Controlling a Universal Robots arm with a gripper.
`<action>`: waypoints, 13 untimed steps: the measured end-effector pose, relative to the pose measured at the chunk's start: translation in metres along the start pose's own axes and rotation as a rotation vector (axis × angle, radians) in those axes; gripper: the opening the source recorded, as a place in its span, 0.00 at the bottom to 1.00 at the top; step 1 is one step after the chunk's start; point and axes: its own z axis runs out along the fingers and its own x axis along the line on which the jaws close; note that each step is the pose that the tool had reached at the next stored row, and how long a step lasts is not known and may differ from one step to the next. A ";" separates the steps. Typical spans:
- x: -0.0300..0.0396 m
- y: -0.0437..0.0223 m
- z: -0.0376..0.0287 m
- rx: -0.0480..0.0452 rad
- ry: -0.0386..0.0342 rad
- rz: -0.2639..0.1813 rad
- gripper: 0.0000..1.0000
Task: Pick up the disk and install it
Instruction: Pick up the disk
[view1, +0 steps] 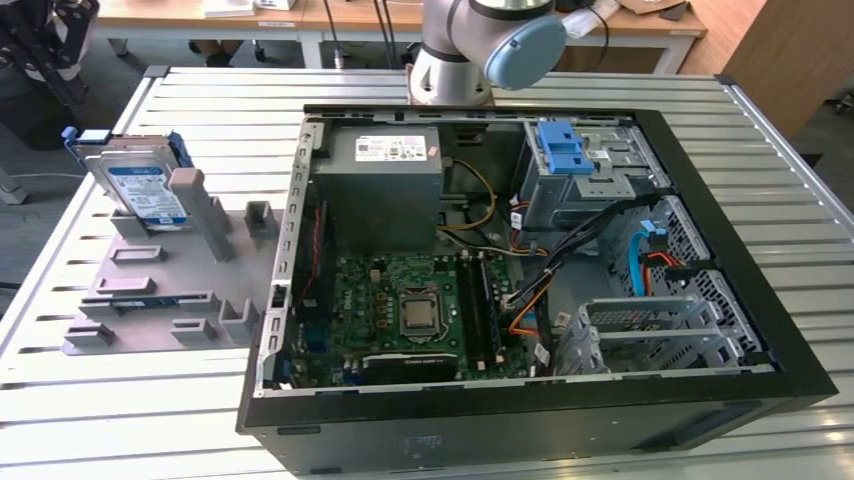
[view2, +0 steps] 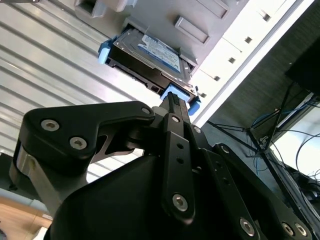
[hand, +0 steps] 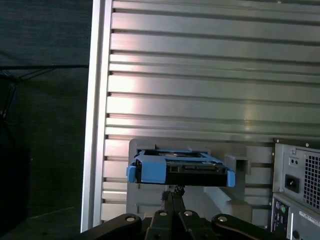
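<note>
Gripper (view2: 171, 97), black linkage body close up against both wrist cameras. Fingers are brought together at the tips, nothing between them, also seen in the first wrist view (hand: 173, 192). The tips line up with the disk beyond them. The wrist views do not show how far off it is.

Disk (view1: 140, 190): silver hard drive in a blue carrier frame, with a white-and-blue label. It stands on edge, tilted, in a slot at the far end of the grey fixture plate (view1: 147, 290), on the exterior view's left. It rests free in the fixture, not gripped. The second wrist view shows its label face and dark connector edge (view2: 150, 55). The first wrist view shows it edge-on with blue corners (hand: 180, 167).

The fixture plate lies on the slatted aluminium table (view1: 134, 400), just beside the open computer case (view1: 534, 400). The disk is outside the case.

Inside the case:
- grey power-supply box (view1: 394, 160) at the far side
- green motherboard (view1: 414, 300) nearer
- light-blue latch piece (view1: 563, 148) toward the exterior view's right
- metal drive cage (view1: 641, 335) in the near right corner

The robot arm (view1: 481, 40) rises behind the case.
</note>
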 end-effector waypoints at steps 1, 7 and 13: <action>0.0000 0.0000 0.0000 -0.0003 0.0004 -0.012 0.11; 0.0003 -0.0001 0.0000 -0.0002 0.0019 -0.073 0.11; 0.0006 0.0000 0.0001 -0.0002 0.0034 -0.129 0.11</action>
